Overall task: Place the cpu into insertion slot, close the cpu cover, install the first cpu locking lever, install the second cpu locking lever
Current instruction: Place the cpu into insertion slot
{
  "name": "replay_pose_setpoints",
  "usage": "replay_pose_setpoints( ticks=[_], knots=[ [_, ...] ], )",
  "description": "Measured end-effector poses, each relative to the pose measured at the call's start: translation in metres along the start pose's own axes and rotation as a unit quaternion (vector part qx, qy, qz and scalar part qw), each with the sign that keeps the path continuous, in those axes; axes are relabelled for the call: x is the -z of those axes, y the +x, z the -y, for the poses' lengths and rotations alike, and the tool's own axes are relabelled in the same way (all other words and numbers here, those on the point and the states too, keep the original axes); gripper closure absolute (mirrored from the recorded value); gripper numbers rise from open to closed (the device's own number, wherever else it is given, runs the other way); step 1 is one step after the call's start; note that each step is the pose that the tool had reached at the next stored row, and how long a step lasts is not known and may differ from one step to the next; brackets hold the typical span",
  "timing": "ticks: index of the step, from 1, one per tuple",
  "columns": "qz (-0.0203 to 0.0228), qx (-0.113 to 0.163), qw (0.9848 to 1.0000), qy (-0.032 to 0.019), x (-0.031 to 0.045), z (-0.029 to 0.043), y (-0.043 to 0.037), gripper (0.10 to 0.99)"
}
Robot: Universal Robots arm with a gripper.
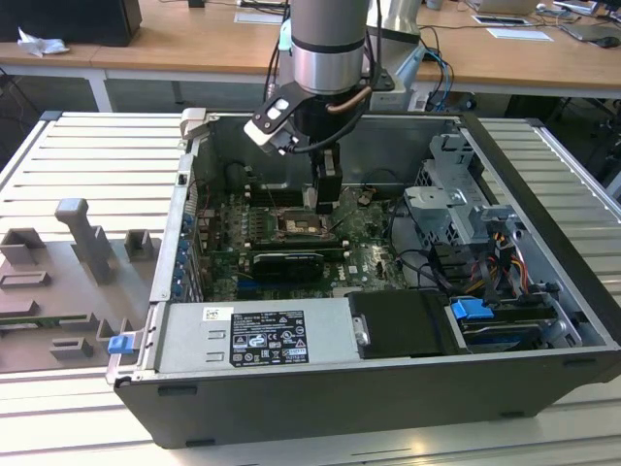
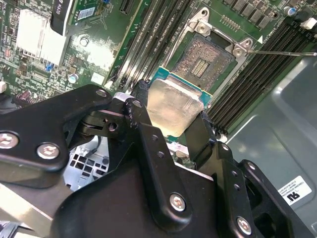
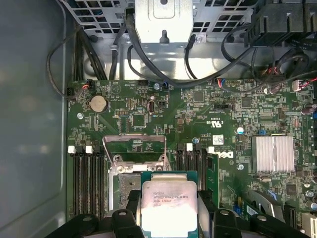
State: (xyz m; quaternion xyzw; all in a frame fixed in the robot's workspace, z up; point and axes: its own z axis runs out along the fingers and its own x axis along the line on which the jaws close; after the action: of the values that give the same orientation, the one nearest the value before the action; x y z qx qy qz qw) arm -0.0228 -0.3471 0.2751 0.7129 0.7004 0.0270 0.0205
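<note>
My gripper is shut on the cpu, a silvery square chip on a green-edged board, pinched by its two opposite edges between the black fingers. The chip hangs above the motherboard, just beside the open insertion slot, whose dark pin field is bare. In the first wrist view the cpu overlaps the insertion slot, and the cpu cover stands flipped up behind it. A thin locking lever sticks out, unlatched. In the exterior view the gripper hovers inside the case over the insertion slot.
Black memory slots flank the socket on both sides. A finned heatsink, a drive cage with cables and the power supply crowd the case. A grey fixture plate lies at the exterior view's left.
</note>
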Motion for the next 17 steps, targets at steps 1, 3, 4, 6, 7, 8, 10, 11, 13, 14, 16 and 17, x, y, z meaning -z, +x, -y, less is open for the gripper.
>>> replay_pose_setpoints(
  ticks=[1, 3, 4, 6, 7, 8, 10, 11, 13, 14, 16, 17],
  knots=[
    [0.0000, 0.000, 1.0000, 0.0000, -0.0005, 0.0000, 0.0000, 0.545],
    [0.0000, 0.000, 1.0000, 0.0001, -0.0017, 0.0001, 0.0000, 0.545],
    [0.0000, 0.000, 1.0000, 0.0002, -0.0021, 0.0002, 0.0000, 0.545],
    [0.0001, 0.000, 1.0000, 0.0003, -0.0029, 0.0002, 0.0000, 0.545],
    [0.0001, 0.000, 1.0000, 0.0007, -0.0039, 0.0003, -0.0001, 0.545],
    [0.0001, 0.000, 1.0000, 0.0010, -0.0049, 0.0004, -0.0001, 0.545],
    [0.0001, 0.000, 1.0000, 0.0020, -0.0065, 0.0005, -0.0001, 0.545],
    [0.0001, 0.000, 1.0000, 0.0022, -0.0074, 0.0005, -0.0001, 0.545],
    [0.0001, 0.000, 1.0000, 0.0023, -0.0084, 0.0006, -0.0001, 0.545],
    [0.0001, 0.000, 1.0000, 0.0024, -0.0088, 0.0006, -0.0001, 0.545],
    [0.0001, 0.000, 1.0000, 0.0032, -0.0113, 0.0008, 0.0000, 0.545],
    [0.0002, 0.000, 1.0000, 0.0035, -0.0122, 0.0008, 0.0003, 0.545]
  ],
)
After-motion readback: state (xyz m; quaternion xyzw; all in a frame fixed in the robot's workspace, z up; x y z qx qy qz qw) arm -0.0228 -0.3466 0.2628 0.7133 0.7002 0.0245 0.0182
